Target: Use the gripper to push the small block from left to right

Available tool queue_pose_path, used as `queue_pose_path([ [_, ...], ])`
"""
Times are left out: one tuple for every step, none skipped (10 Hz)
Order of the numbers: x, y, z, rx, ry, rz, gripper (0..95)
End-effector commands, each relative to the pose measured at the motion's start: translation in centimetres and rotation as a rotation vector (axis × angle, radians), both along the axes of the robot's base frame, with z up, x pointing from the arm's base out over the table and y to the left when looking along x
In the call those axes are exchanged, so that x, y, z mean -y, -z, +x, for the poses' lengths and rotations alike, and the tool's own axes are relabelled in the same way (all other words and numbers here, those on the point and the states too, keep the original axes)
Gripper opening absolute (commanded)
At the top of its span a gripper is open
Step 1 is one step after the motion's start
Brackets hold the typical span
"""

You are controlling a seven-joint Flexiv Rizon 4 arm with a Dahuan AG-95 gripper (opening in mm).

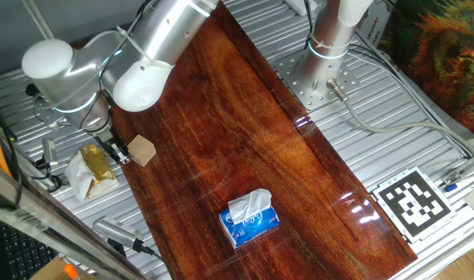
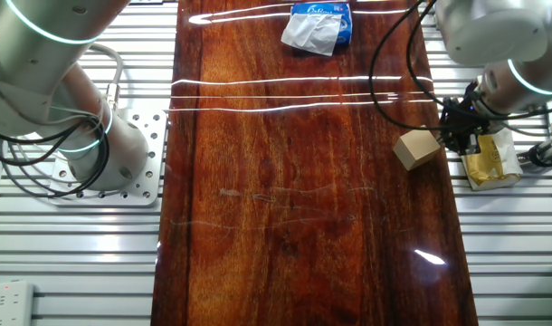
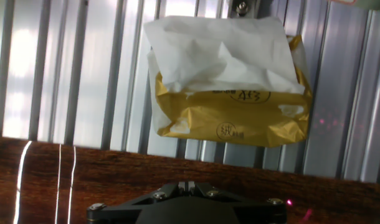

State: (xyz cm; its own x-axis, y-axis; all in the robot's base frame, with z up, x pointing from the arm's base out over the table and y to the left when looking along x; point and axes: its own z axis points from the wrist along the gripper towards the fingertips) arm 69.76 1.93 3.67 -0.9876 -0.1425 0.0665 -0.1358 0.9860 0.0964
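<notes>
The small block (image 1: 142,150) is a light-tan wooden cube at the left edge of the dark wooden board (image 1: 245,140); it also shows in the other fixed view (image 2: 416,148) near the board's right edge. My gripper (image 1: 117,152) is a narrow black tip right beside the block, on its outer side, between it and the yellow-white wrapper (image 1: 93,170). Its two fingers are pressed together with nothing between them, as the hand view (image 3: 187,185) shows. I cannot tell whether the tip touches the block. The block is out of the hand view.
A blue tissue pack (image 1: 250,218) lies on the board toward the near end. The yellow-white wrapper (image 3: 230,87) lies on the ribbed metal table just off the board. A white arm base (image 1: 330,35) stands at the back. A marker tag (image 1: 413,202) lies at the right.
</notes>
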Motion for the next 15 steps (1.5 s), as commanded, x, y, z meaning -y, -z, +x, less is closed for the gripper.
queue_pose_path([
  [0.1, 0.3, 0.0, -0.023, 0.018, -0.004, 0.0],
  [0.2, 0.5, -0.3, -0.029, 0.022, -0.005, 0.0],
  [0.4, 0.7, -0.6, -0.034, 0.03, -0.008, 0.0],
  [0.6, 1.0, -1.1, -0.038, 0.031, -0.01, 0.0],
  [0.6, 1.0, -1.1, -0.038, 0.031, -0.01, 0.0],
  [0.8, 1.1, -1.3, -0.044, 0.034, -0.014, 0.0],
  [1.0, 0.5, -1.2, -0.042, 0.035, -0.013, 0.0],
  [1.3, 0.3, -1.2, -0.057, 0.028, -0.021, 0.0],
  [1.6, 0.3, -1.4, -0.056, 0.027, -0.019, 0.0],
  [1.8, 0.5, -1.7, -0.055, 0.025, -0.023, 0.0],
  [2.3, 0.7, -2.1, -0.054, 0.02, -0.024, 0.0],
  [2.7, 0.7, -2.4, -0.057, 0.016, -0.02, 0.0],
  [3.1, 0.6, -2.5, -0.053, 0.011, -0.025, 0.0],
  [3.3, 0.6, -2.7, -0.056, 0.008, -0.026, 0.0],
  [3.4, 0.7, -2.8, -0.055, 0.009, -0.023, 0.0],
])
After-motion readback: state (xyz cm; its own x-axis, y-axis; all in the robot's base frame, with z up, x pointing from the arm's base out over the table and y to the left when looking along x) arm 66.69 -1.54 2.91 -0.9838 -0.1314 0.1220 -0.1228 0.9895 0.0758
